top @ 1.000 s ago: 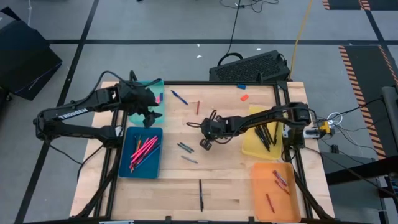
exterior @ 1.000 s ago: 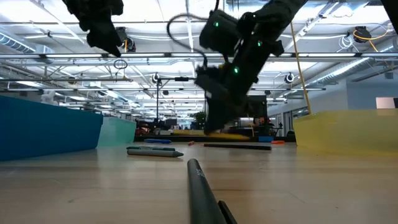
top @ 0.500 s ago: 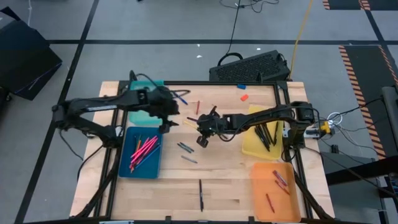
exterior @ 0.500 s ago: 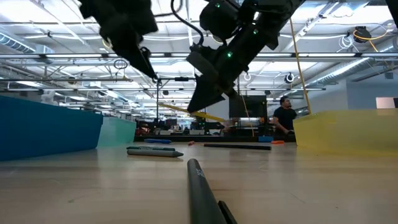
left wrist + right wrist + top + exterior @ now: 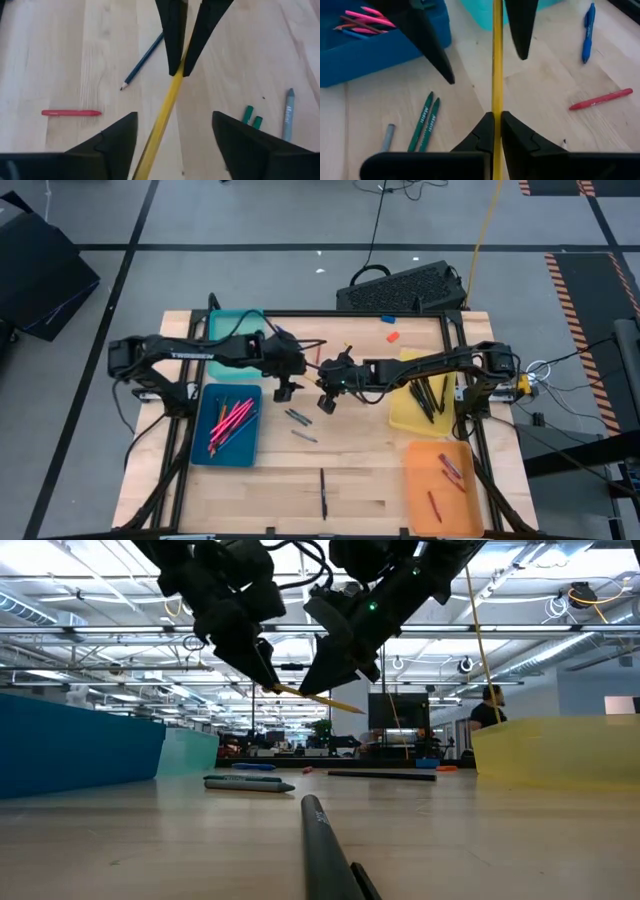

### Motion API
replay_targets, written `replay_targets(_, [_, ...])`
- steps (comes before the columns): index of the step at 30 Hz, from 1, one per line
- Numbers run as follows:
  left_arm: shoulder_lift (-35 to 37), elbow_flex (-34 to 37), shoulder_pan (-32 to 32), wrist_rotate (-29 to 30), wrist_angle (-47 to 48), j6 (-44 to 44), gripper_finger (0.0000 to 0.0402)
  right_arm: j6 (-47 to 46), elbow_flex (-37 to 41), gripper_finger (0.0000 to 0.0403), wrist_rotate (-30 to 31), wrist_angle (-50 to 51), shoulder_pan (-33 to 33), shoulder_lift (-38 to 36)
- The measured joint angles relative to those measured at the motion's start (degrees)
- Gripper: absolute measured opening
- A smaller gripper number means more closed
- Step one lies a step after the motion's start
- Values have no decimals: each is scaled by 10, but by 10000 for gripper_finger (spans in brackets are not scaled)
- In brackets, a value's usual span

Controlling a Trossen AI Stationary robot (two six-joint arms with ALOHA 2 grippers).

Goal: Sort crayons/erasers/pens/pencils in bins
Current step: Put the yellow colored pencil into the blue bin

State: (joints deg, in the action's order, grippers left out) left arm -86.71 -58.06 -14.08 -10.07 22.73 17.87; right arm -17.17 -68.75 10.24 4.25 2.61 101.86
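Observation:
My right gripper point(image 5: 496, 117) is shut on a long yellow pencil point(image 5: 497, 60), held in the air over the table's middle point(image 5: 322, 390). My left gripper point(image 5: 173, 117) is open. Its two fingers stand on either side of the pencil's free end point(image 5: 159, 131) without touching it. It is just left of the right gripper point(image 5: 284, 383). The teal bin point(image 5: 235, 330) and the dark blue bin point(image 5: 228, 448) with pink pencils are at the left. The yellow bin point(image 5: 405, 415) with black pens and the orange bin point(image 5: 440, 480) are at the right. My right gripper pinches the yellow pencil's shaft point(image 5: 497, 102) between its two fingertips. The fingers slant down from the table's right, and the pencil runs on ahead of them toward the left gripper. The pencil is lifted clear of the table, nearly level, slightly tilted point(image 5: 318, 698).
On the wood lie a blue pen point(image 5: 288, 335), a red crayon point(image 5: 318, 352), two green crayons point(image 5: 297, 417), a grey stick point(image 5: 305, 436) and a black pen point(image 5: 323, 493). Erasers point(image 5: 392, 336) sit near the far edge. A black bag or case lies beyond the table.
My right gripper has risen from the table with the yellow pencil, which is now lifted clear. My left gripper has swung from above the teal bin toward the table's right, until its open fingers stand around the pencil's free end.

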Motion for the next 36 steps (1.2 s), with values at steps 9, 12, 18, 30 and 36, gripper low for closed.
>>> replay_targets(9, [-12, 0, 2, 30, 1, -18, 74, -4, 0, 13, 0, 0, -1, 0])
replay_targets(12, [-12, 1, 4, 35, 9, -29, 20, -6, 0, 10, -4, -18, 1, 0])
replay_targets(18, [-6, 1, 4, 85, 29, -50, 25, 0, 0, 11, -16, -60, -2, 0])
replay_targets(30, [106, 0, 6, 122, 199, -125, 21, 89, -1, 101, 60, 48, 8, -86])
replay_targets(36, [193, 0, 50, 121, 361, -289, 23, 102, 40, 136, 76, 107, 23, -96])
